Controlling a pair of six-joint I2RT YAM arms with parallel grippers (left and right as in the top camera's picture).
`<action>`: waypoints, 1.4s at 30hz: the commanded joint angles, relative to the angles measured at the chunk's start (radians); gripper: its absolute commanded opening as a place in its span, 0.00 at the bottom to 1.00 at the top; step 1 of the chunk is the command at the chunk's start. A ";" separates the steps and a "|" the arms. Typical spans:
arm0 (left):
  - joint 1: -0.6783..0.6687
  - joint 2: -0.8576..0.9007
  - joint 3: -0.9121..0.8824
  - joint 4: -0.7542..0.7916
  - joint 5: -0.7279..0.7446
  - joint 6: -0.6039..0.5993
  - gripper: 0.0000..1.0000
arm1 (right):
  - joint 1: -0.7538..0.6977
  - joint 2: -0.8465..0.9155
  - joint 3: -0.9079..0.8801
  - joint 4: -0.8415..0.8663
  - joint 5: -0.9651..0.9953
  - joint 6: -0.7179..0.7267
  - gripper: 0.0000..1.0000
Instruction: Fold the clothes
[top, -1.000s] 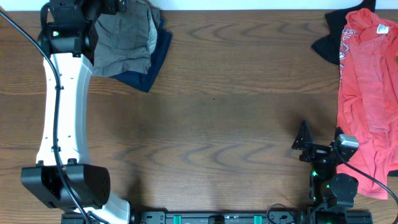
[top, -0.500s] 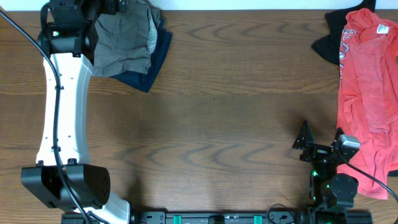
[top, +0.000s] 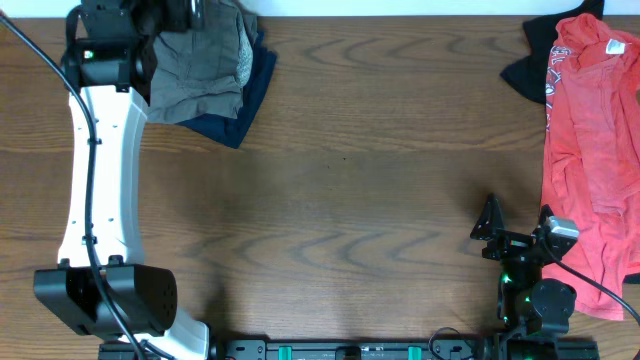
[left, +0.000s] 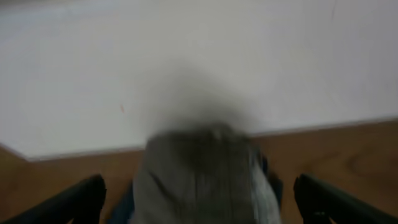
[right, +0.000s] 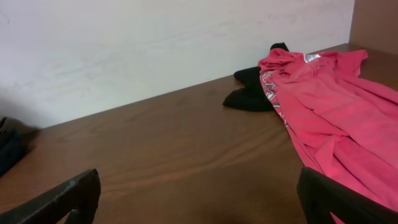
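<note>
The grey-taupe shorts (top: 200, 65) lie crumpled at the table's far left on a navy garment (top: 248, 95). My left gripper (top: 200, 15) hovers over their far edge. In the left wrist view its fingers (left: 198, 199) are wide open with the shorts (left: 202, 174) between them, not gripped. A red garment (top: 590, 150) lies spread along the right edge, with a black garment (top: 525, 70) beside its far end. My right gripper (top: 488, 228) is open and empty near the front right, just left of the red garment (right: 329, 106).
A white wall (right: 155, 43) rises behind the table's far edge. The bare wooden tabletop (top: 380, 180) stretches between the two clothes piles. The black garment (right: 249, 93) and the navy garment's edge (right: 7, 149) show in the right wrist view.
The left gripper has shifted very slightly over the shorts. The right arm and the garments have not moved.
</note>
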 joint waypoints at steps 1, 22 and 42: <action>0.005 -0.065 -0.023 -0.105 -0.007 -0.009 0.98 | 0.006 -0.007 -0.002 -0.002 0.017 0.013 0.99; 0.074 -1.083 -1.190 0.148 0.043 -0.076 0.98 | 0.006 -0.007 -0.002 -0.002 0.017 0.013 0.99; 0.030 -1.735 -1.786 0.462 0.071 -0.170 0.98 | 0.006 -0.007 -0.002 -0.002 0.017 0.013 0.99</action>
